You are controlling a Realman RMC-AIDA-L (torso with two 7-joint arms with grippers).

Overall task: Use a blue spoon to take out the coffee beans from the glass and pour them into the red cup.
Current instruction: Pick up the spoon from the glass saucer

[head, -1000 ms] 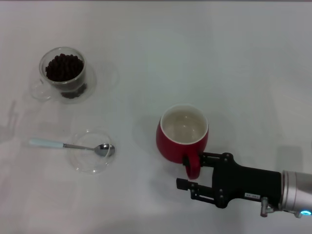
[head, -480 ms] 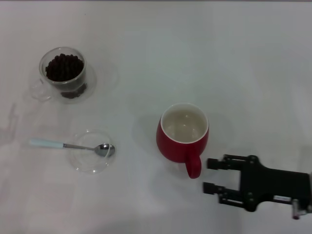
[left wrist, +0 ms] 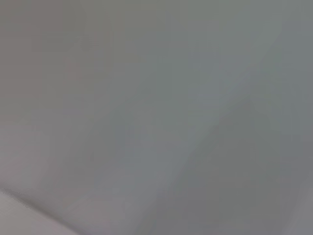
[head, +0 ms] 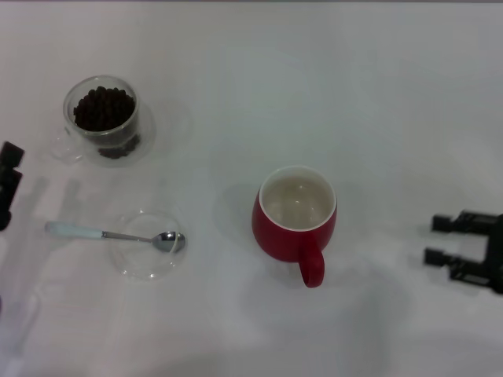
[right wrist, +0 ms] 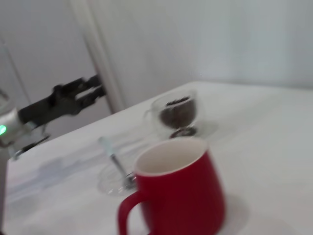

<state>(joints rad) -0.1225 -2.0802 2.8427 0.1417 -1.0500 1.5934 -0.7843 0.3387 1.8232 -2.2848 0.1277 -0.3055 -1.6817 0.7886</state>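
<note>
I count 1 red cup [head: 296, 214], 1 glass [head: 103, 118], 1 blue spoon [head: 110, 235], 1 shallow clear dish [head: 148, 243]. Glass holds the coffee beans [head: 103, 108]; cup is empty; spoon bowl rests in dish, handle sticking out toward left gripper [head: 8, 184], which is cut off at frame edge, can't tell its state. Right gripper [head: 442, 241], fingers apart and empty, sits well apart from the cup on its handle side.

No text, label, brand, number or sign can be read in any view. The red cup [head: 295, 216], the glass [head: 103, 118], the blue spoon [head: 110, 235] and the worktop [head: 354, 94] are seen to carry no lettering.
</note>
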